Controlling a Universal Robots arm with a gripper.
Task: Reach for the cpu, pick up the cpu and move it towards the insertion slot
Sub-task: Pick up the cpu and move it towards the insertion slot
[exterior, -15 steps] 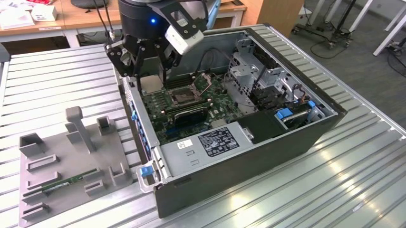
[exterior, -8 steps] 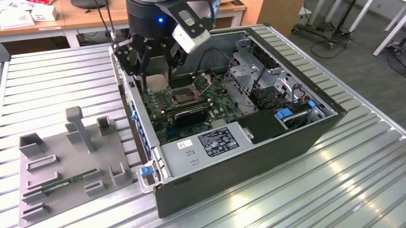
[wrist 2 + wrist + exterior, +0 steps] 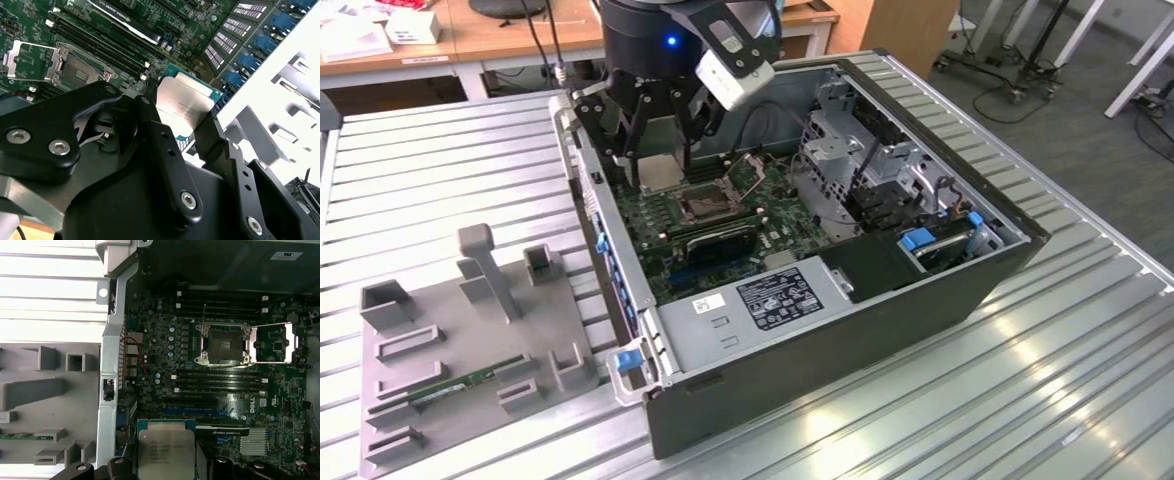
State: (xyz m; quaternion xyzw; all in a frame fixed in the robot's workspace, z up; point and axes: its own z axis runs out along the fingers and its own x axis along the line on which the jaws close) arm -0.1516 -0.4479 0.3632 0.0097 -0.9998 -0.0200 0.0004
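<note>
Ribbed metal tabletop [image 3: 1067, 380] catching glare — wooden desks [image 3: 494, 35] behind, grey floor [image 3: 1067, 110], wheeled chair bases [image 3: 1001, 75]

A robotics lab or test workshop: an opened desktop computer case [image 3: 854, 250] lies on its side on a ribbed metal workbench [image 3: 440, 170], its green motherboard [image 3: 707, 215] exposed beneath a robot arm [image 3: 674, 40]. A grey parts fixture [image 3: 467, 340] sits beside the case on the exterior view's left. Behind stand wooden desks [image 3: 494, 35], with wheeled stands [image 3: 1014, 70] on a carpeted floor.
</note>
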